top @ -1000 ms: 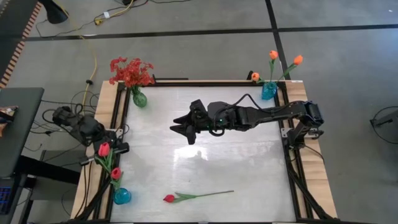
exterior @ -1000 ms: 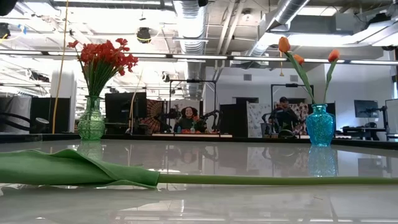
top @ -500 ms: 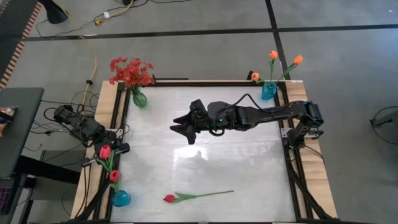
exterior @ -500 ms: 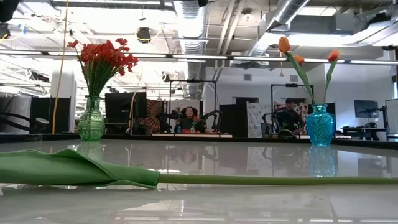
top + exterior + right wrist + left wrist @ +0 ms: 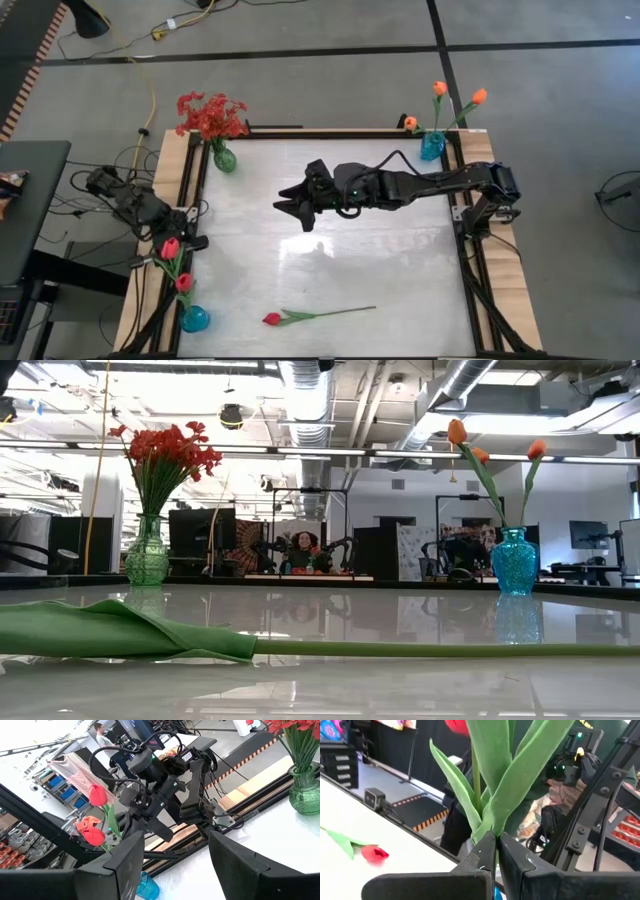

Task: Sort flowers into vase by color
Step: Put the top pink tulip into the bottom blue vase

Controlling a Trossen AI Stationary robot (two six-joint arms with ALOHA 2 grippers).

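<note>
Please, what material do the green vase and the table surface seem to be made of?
Green vase: probably glass, since it looks translucent and textured, though clear plastic is possible. Table surface: smooth, glossy white, perhaps laminate or plastic; it mirrors the vases and ceiling lights.

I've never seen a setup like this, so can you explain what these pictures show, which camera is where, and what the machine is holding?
Two dark robot arms work at a white table. One camera looks down from above, one sits at table height, and one rides on each wrist. The left gripper, at the table's left edge, is shut on a pinkish-red tulip's green stem over the small blue glass vase. The right gripper hovers open mid-table. Another pinkish-red tulip lies on the table. A green vase holds red sprays; a second blue vase holds orange tulips.
</note>
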